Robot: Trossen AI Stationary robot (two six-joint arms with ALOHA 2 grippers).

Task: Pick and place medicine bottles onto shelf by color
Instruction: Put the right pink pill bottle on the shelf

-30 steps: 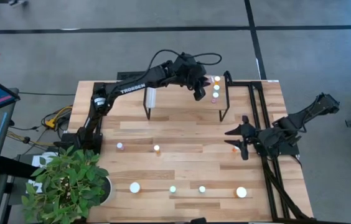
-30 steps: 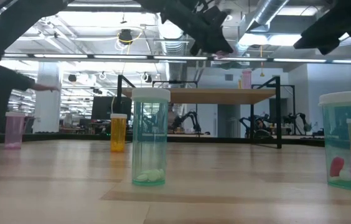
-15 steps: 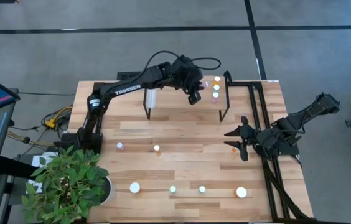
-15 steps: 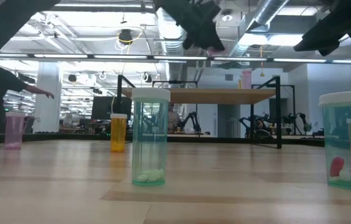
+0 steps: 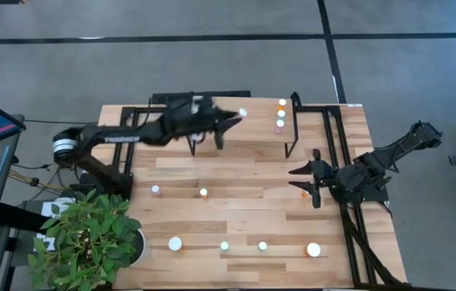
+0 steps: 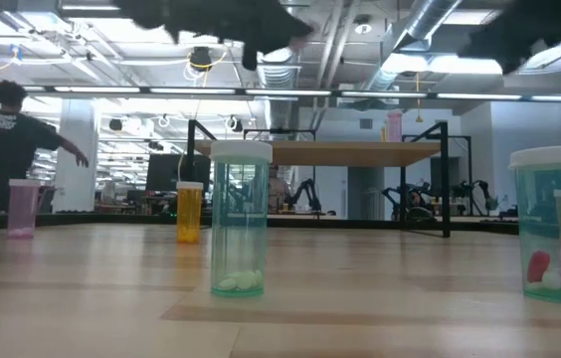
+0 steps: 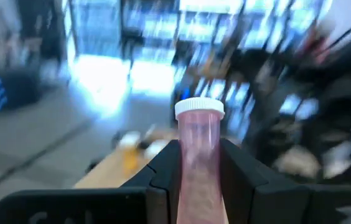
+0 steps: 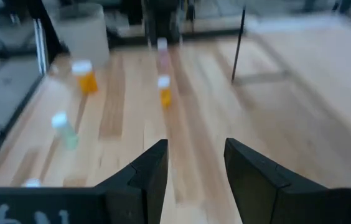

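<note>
- The left claw is clamped on a pink bottle with a white cap, which stands upright between the two dark fingers in the left wrist view.
- From above, the left claw hangs over the shelf, a small raised light-wood platform at the far side of the bench, with its arm reaching in from the left.
- Three bottles stand in a row near the shelf's right end: an orange one, a pink one and a third bottle whose colour cannot be told.
- The right claw waits above the right side of the bench, its fingers standing apart with nothing between them.
- An orange bottle on the bench stands just beside the right claw.
- On the bench's middle stand a small pink bottle and a small orange bottle, apart from each other.
- Along the near edge stand four more: a white-capped bottle at the left, two green bottles and a larger bottle at the right.
- A potted plant sits at the near left corner.
- In the low view, a person stands in the room beyond the bench.
</note>
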